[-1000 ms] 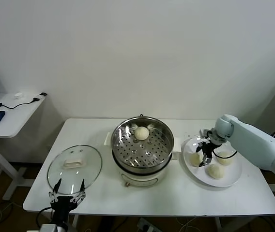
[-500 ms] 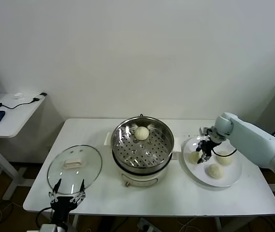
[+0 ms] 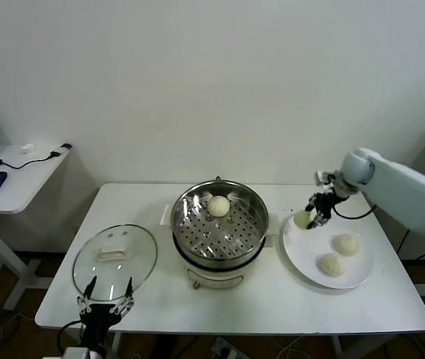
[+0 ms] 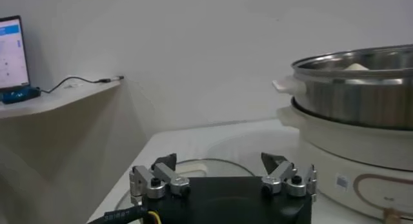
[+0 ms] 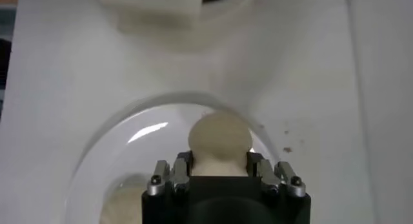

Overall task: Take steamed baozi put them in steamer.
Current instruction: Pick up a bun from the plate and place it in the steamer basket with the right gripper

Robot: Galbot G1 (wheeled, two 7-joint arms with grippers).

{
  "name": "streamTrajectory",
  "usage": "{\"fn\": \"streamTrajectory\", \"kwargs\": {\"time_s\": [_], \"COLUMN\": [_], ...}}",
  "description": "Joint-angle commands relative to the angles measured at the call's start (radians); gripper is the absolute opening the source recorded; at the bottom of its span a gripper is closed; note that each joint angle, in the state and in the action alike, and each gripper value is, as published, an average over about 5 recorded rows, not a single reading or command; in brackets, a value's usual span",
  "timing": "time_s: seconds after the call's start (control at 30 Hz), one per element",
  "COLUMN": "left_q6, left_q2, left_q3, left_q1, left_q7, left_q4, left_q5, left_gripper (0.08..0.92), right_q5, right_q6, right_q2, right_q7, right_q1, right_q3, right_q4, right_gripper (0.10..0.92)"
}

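My right gripper (image 3: 311, 218) is shut on a cream-white baozi (image 3: 302, 219) and holds it above the near-steamer rim of the white plate (image 3: 302, 254). The right wrist view shows the bun (image 5: 219, 140) pinched between the fingers (image 5: 182, 166), above the plate (image 5: 113, 155). Two more baozi (image 3: 346, 244) (image 3: 332, 264) lie on the plate. One baozi (image 3: 218, 206) sits on the perforated tray at the back of the steel steamer (image 3: 251, 202). My left gripper (image 3: 105, 294) is open and parked low at the table's front left, by the lid.
A round glass lid (image 3: 115, 258) with a white handle lies on the table left of the steamer. The steamer's side (image 4: 352, 96) shows in the left wrist view. A side desk (image 3: 18, 176) with a mouse stands at far left.
My right gripper has closed on a baozi from the plate and lifted it up and back, toward the plate's rim beside the steamer. The left arm has not moved.
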Motion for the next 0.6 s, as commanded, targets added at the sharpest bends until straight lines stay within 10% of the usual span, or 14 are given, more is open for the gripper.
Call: {"fn": "streamTrajectory", "kwargs": {"time_s": [0.03,0.6], "left_q6": [0.000,-0.005], "left_q2": [0.000,0.018], "left_q3": [0.024,0.042], "left_q1": [0.002,0.025], "left_q7": [0.000,-0.002], "left_q4": [-0.010,-0.015], "left_q5": [0.008,0.031], "left_gripper": [0.823,0.823], "right_q5": [0.334,0.411], "right_q6": [-0.037,-0.184], "right_q2": [0.054,0.391], "right_q7": [0.014,0.295], "right_q1": [0.346,0.166], "right_q3": [-0.271,-0.200], "right_q4": [0.103,0.202], "right_gripper": [0.551,0.560]}}
